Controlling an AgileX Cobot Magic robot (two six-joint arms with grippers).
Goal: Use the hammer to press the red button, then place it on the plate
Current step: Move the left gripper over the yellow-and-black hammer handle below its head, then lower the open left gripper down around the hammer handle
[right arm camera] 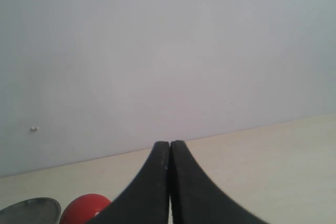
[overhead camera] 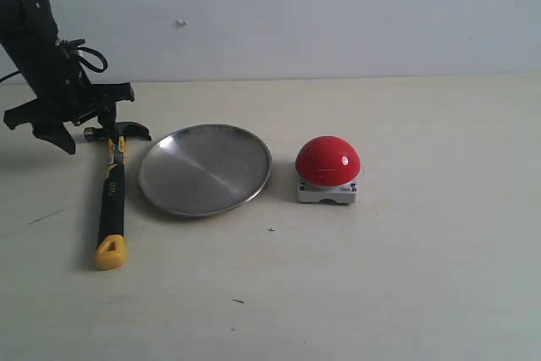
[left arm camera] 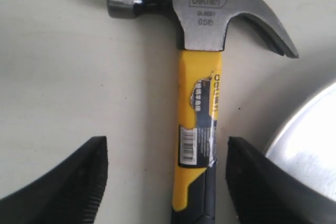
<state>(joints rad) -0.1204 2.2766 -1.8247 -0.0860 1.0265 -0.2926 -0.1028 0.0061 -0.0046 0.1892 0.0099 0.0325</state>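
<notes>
Hammer (left arm camera: 198, 103) lies below wide-spread left tool (left arm camera: 167, 145) (plate (left arm camera: 310, 135) rim just beside handle).

**Table** (overhead camera: 423, 276): pale matte top. The far edge meets a plain wall (overhead camera: 338, 14). A few dark specks (overhead camera: 237, 300) lie toward the near edge and a faint scratch (overhead camera: 44, 217) toward the left edge.

Items lying on it:
- **Hammer** (overhead camera: 111, 200): lies flat toward the left edge, with the handle running far to near. Dark metal head at the far end, yellow butt toward the near edge, claw turned toward the plate.
- **Plate** (overhead camera: 204, 169): round, shallow, silver. It sits just beside the hammer, clear of the claw tip.
- **Button** (overhead camera: 328, 162): red dome on a grey square base. It stands beside the plate on the side toward the right edge, with a narrow gap between.
</notes>
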